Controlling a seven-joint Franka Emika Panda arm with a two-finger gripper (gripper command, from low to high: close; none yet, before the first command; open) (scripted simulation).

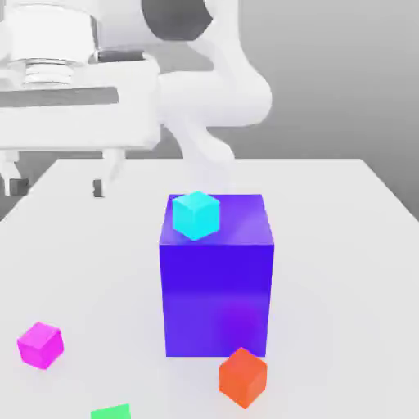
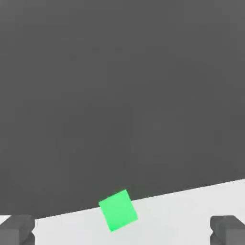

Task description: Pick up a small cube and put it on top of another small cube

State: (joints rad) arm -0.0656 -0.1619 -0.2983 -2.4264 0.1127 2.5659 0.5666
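Above the pale table (image 1: pixel 327 295), the white two-finger gripper (image 1: pixel 57 187) hangs wide and empty; the small magenta cube (image 1: pixel 40 345) lies tilted to view, and a skewed grasp could spin it away.

The exterior view is facing the robot arm (image 1: pixel 217 90) across the white table (image 1: pixel 327 286), looking slightly downward from beyond the blue-violet block (image 1: pixel 217 299). The hand view is looking from the hand past its fingertips (image 2: pixel 14 230). Both views are sharing part of the tabletop and a green piece (image 2: pixel 118 210).
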